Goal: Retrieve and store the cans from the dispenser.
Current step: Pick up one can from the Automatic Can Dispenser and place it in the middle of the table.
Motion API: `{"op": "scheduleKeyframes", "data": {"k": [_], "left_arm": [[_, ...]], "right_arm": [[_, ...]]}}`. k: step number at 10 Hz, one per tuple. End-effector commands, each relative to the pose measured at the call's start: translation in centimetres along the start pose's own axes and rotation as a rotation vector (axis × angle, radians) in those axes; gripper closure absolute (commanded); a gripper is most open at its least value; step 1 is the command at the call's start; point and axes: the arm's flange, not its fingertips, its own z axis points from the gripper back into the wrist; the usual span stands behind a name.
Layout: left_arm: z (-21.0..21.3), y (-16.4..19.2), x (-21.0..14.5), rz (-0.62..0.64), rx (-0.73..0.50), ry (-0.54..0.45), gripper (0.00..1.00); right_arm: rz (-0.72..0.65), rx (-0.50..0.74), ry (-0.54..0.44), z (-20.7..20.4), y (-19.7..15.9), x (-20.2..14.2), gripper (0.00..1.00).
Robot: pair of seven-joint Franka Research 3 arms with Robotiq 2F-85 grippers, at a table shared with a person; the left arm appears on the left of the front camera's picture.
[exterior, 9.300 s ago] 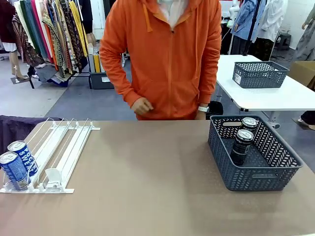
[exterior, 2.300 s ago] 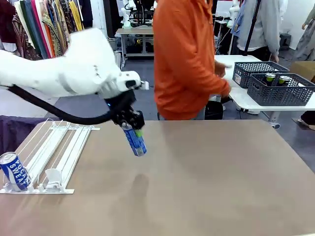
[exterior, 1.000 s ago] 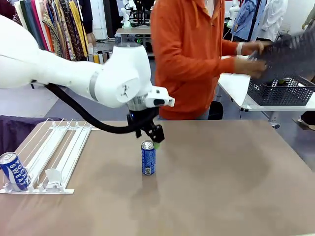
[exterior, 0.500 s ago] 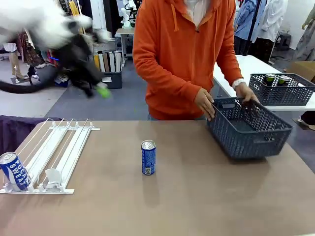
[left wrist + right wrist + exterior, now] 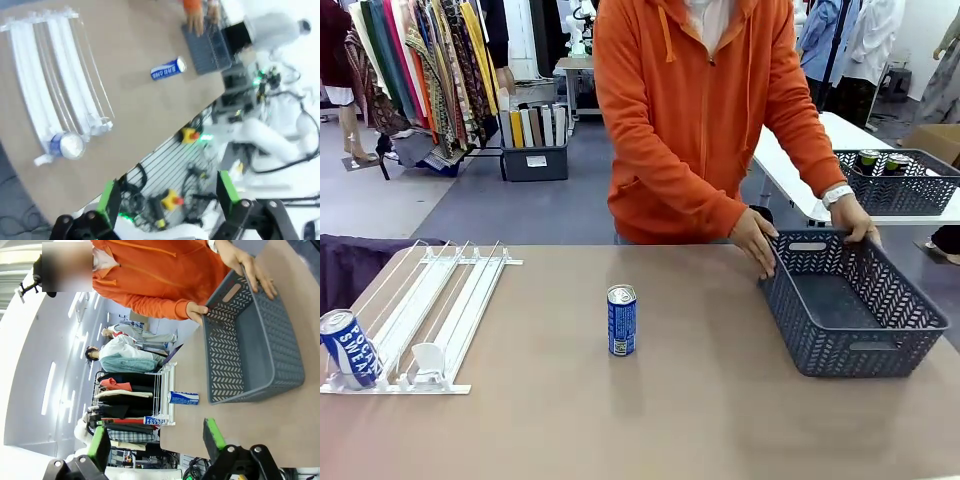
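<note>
Overhead, wrist view: left jaws apart; can [image 5: 67, 145] apparently at dispenser [image 5: 31, 85] front.

Far basket [image 5: 900, 196] cut by right edge, its cans [image 5: 868, 158] tiny

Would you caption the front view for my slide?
Person holds empty grey basket; one blue can stands apart, another in the dispenser.
</note>
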Motion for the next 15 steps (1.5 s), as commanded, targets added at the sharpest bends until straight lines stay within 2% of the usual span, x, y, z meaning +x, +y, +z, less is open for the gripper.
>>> {"op": "scheduleKeyframes", "data": {"k": [1,2,4,5,15], "left_arm": [[1.0,4.6,-2.9,0.048,-0.169,-0.202,0.00],[1.3,7.1,-4.1,0.056,-0.230,-0.226,0.00],[-0.1,8.9,-3.9,0.098,-0.196,-0.124,0.00],[2.5,8.1,-6.1,0.121,-0.189,-0.222,0.00],[2.4,8.4,-6.0,0.121,-0.174,-0.213,0.00]], "right_arm": [[0.028,0.026,-0.014,-0.1,0.3,0.3,0.00],[0.028,0.026,-0.014,-0.1,0.3,0.3,0.00],[0.028,0.026,-0.014,-0.1,0.3,0.3,0.00],[0.028,0.026,-0.014,-0.1,0.3,0.3,0.00],[0.028,0.026,-0.014,-0.1,0.3,0.3,0.00]]}}
